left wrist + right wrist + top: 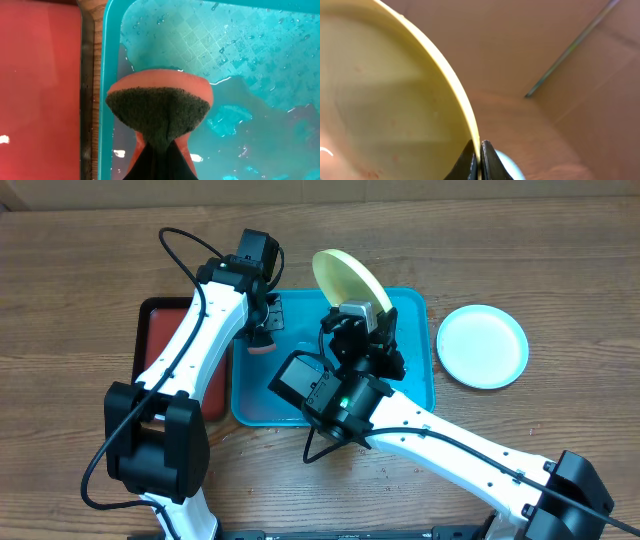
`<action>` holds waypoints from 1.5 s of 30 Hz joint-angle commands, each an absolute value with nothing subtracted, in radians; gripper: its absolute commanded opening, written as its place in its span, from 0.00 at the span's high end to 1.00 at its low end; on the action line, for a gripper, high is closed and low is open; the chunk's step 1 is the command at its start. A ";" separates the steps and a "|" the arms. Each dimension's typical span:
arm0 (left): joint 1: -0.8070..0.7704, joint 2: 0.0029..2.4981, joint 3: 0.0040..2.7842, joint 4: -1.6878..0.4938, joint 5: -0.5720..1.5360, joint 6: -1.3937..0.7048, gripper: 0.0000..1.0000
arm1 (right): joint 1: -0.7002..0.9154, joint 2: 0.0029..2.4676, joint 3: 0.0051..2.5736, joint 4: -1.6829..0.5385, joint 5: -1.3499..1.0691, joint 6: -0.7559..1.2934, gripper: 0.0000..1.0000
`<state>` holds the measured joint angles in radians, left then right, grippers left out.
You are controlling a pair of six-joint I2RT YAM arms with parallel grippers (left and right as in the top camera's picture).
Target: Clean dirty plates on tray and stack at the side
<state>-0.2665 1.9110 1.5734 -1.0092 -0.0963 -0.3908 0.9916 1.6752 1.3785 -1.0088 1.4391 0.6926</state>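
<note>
From here I see the right jaws shut tight on the rim of the round lime-green plastic plate (pixel 345 278), gripping its lower edge and holding it tilted up on edge above the far rim of the large turquoise plastic tray (pixel 415 385), mid-counter; the left jaws are clamped on the orange sponge with the dark scouring face (pixel 160 107), low over the wet floor at the tray's left end, near the plate but apart from it; a white round plate with a cyan rim (pixel 482 346) lies flat toward the right edge of the wooden counter (pixel 80 260), and the narrow red tray (pixel 160 330) sits toward the left edge; I cannot find a third plate. I judge the step to be laying down in the turquoise tray the held plate, whose face shows faint reddish specks; I would then bring the scouring face flat against it, press lightly since a thin rim grip may let it pivot, and stay over the tray so drips land inside.
</note>
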 commanded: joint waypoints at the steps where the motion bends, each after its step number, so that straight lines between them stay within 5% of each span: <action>1: -0.266 1.885 1.584 -1.007 -0.085 -0.408 0.96 | 0.922 1.648 1.398 -0.986 1.137 0.712 0.96; 7: -0.266 1.885 1.584 -1.007 -0.085 -0.408 0.96 | 0.727 1.682 1.366 -0.916 0.479 0.712 0.96; 14: -0.266 1.885 1.584 -1.008 -0.084 -0.408 0.96 | 0.616 1.823 1.318 -0.862 0.094 0.712 0.96; 20: -0.266 1.885 1.584 -1.010 -0.085 -0.404 0.96 | 0.620 1.914 1.313 -0.861 0.001 0.711 0.96; 24: -0.266 1.885 1.584 -1.013 -0.085 -0.404 0.96 | 0.610 1.921 1.313 -0.840 -0.002 0.624 0.75; 27: -0.266 1.885 1.584 -1.012 -0.085 -0.404 0.96 | 0.590 1.921 1.314 -0.782 -0.002 0.443 0.49; 31: -0.266 1.885 1.584 -1.007 -0.085 -0.405 0.96 | 0.566 1.921 1.314 -0.675 -0.002 0.225 0.36; 45: -0.266 1.885 1.584 -1.010 -0.085 -0.404 0.96 | 0.515 2.025 1.314 -0.449 -0.044 0.096 0.38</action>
<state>-0.2665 1.9110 1.5734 -1.0096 -0.0925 -0.3908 0.5175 2.0087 1.3144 -0.4541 -0.0067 0.1238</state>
